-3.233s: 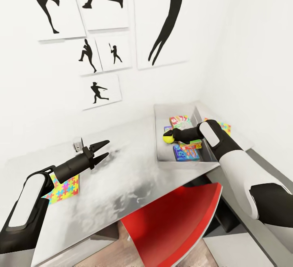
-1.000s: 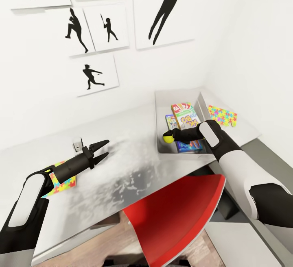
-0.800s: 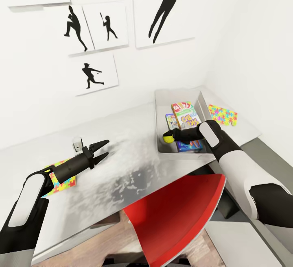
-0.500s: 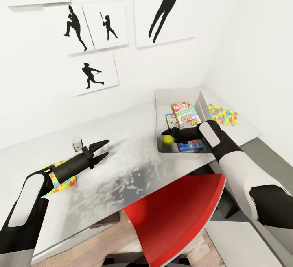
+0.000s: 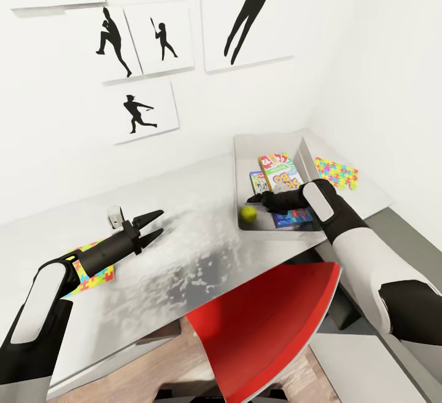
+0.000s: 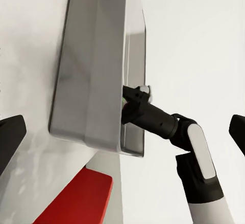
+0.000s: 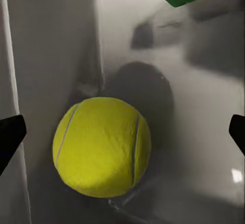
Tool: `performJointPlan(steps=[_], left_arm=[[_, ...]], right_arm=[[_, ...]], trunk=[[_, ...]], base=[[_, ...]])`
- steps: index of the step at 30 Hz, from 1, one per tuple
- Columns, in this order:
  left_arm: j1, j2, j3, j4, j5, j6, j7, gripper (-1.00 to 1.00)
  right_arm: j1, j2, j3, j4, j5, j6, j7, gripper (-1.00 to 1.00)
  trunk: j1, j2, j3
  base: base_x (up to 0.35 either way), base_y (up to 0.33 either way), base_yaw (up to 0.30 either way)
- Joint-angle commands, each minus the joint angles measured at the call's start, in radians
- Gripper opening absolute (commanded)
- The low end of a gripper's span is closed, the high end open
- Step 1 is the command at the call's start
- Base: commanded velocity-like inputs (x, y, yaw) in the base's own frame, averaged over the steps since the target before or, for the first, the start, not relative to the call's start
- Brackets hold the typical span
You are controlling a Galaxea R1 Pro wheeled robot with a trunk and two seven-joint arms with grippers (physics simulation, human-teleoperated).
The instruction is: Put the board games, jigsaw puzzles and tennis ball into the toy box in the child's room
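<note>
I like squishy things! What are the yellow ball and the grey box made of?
The tennis ball looks like fuzzy felt, matt with curved pale seams. The toy box looks like smooth hard plastic or metal; its walls show soft reflections, so I can't be sure.

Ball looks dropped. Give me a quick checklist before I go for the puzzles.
1. Tennis ball inside toy box: ok.
2. Right gripper open, off the ball: ok.
3. Left gripper open, nothing held: ok.
4. Board games in the box: ok, though one is partly hidden.
5. Jigsaw puzzle beside the box on the table: not ok.
6. Second jigsaw puzzle under the left arm: not ok.
</note>
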Motion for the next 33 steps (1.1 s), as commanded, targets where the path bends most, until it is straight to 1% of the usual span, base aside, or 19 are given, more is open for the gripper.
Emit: performJointPlan(steps=[1, 3, 4, 5, 7, 8, 12, 15, 20, 26, 27, 29, 31, 33], left_arm=[[-0.001, 0.0, 0.001, 0.0, -0.008, 0.004, -0.008, 1.0], [0.0, 0.0, 0.0, 0.0, -0.01, 0.004, -0.008, 1.0], [0.0, 0.0, 0.0, 0.0, -0.01, 0.004, -0.008, 1.0], [0.0, 0.0, 0.0, 0.0, -0.01, 0.004, -0.008, 1.0], [0.0, 0.0, 0.0, -0.001, -0.011, 0.004, -0.008, 1.0], [0.0, 0.0, 0.0, 0.0, -0.011, 0.004, -0.008, 1.0], [0.0, 0.0, 0.0, 0.0, -0.011, 0.004, -0.007, 1.0], [0.0, 0.0, 0.0, 0.001, -0.011, 0.004, -0.007, 1.0], [0.0, 0.0, 0.0, 0.001, -0.011, 0.004, -0.007, 1.0], [0.0, 0.0, 0.0, 0.001, -0.011, 0.004, -0.007, 1.0], [-0.006, -0.001, -0.004, -0.005, -0.005, 0.01, -0.012, 1.0], [-0.017, -0.001, -0.004, -0.016, 0.008, 0.021, -0.021, 1.0], [-0.028, -0.001, -0.004, -0.019, 0.02, 0.03, -0.021, 1.0], [-0.039, -0.001, -0.004, -0.019, 0.02, 0.03, -0.021, 1.0]], right_arm=[[0.0, -0.003, 0.002, -0.017, 0.01, 0.004, 0.01, 1.0], [0.016, -0.016, -0.002, -0.078, 0.009, 0.009, 0.009, 1.0], [0.016, -0.016, -0.002, -0.078, 0.009, 0.009, 0.009, 1.0], [0.024, -0.024, -0.002, -0.103, 0.008, 0.01, 0.01, 1.0], [0.065, -0.054, -0.004, -0.228, 0.004, 0.013, 0.011, 1.0], [0.078, -0.059, -0.005, -0.259, 0.004, 0.013, 0.011, 1.0], [0.128, -0.072, -0.013, -0.368, 0.002, 0.014, 0.011, 1.0], [0.15, -0.077, -0.023, -0.427, 0.002, 0.015, 0.011, 1.0], [0.167, -0.081, -0.03, -0.472, 0.001, 0.016, 0.012, 1.0], [0.18, -0.083, -0.033, -0.503, 0.001, 0.016, 0.013, 1.0], [0.174, -0.089, -0.039, -0.509, 0.004, 0.022, 0.013, 1.0], [0.163, -0.09, -0.049, -0.52, 0.004, 0.033, 0.013, 1.0], [0.151, -0.09, -0.049, -0.531, 0.004, 0.044, 0.013, 1.0], [0.14, -0.09, -0.049, -0.543, 0.004, 0.046, 0.013, 1.0]], trunk=[[0.001, -0.002, -0.001], [0.001, -0.002, -0.001], [0.001, -0.002, -0.001], [0.001, -0.002, -0.001], [0.001, -0.002, -0.001], [0.001, -0.002, -0.001], [0.001, -0.002, -0.001], [0.001, -0.002, -0.001], [0.001, -0.002, -0.001], [0.001, -0.002, -0.001], [0.001, -0.002, -0.001], [0.001, -0.002, -0.001], [0.001, -0.002, -0.001], [0.001, -0.002, -0.001]], base=[[0.0, 0.0, 0.0], [0.0, 0.0, 0.0], [0.0, 0.0, 0.0], [0.0, 0.0, 0.0], [0.0, 0.0, 0.0], [0.0, 0.0, 0.0], [0.0, 0.0, 0.0], [0.0, 0.0, 0.0], [0.0, 0.0, 0.0], [0.0, 0.0, 0.0], [0.0, 0.0, 0.0], [0.0, 0.0, 0.0], [0.0, 0.0, 0.0], [0.0, 0.0, 0.0]])
